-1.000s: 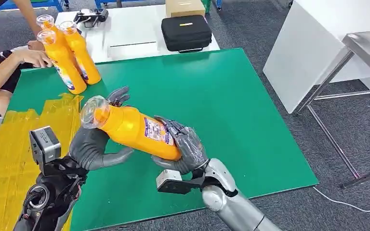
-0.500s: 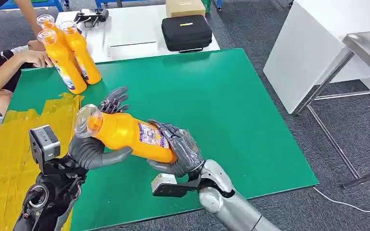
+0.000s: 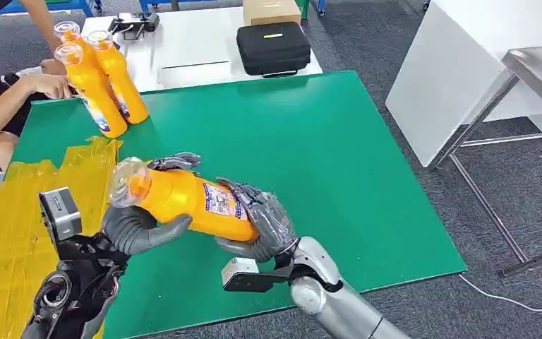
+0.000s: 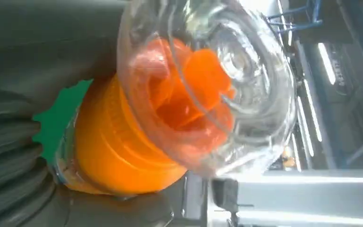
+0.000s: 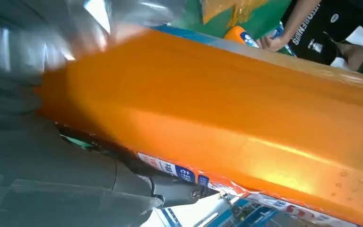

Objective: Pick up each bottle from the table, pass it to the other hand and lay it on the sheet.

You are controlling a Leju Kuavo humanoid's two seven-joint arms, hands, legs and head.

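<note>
Head view: orange, clear-capped bottle (image 3: 183, 201)

Lab: green test table (image 3: 339, 162), black equipment case (image 3: 273, 47).

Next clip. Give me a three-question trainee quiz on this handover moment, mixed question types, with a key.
1. True or false: the held bottle lies on its side in the air, its clear cap toward the yellow sheet.
2. Which hand holds the bottle's base end? A. left hand B. right hand C. the person's hand
3. How many other orange bottles stand upright at the far left of the green mat?

Key:
1. True.
2. B. The right hand wraps the base end; the left hand's fingers curl around the neck end.
3. Three, clustered beside the person's hand.
</note>
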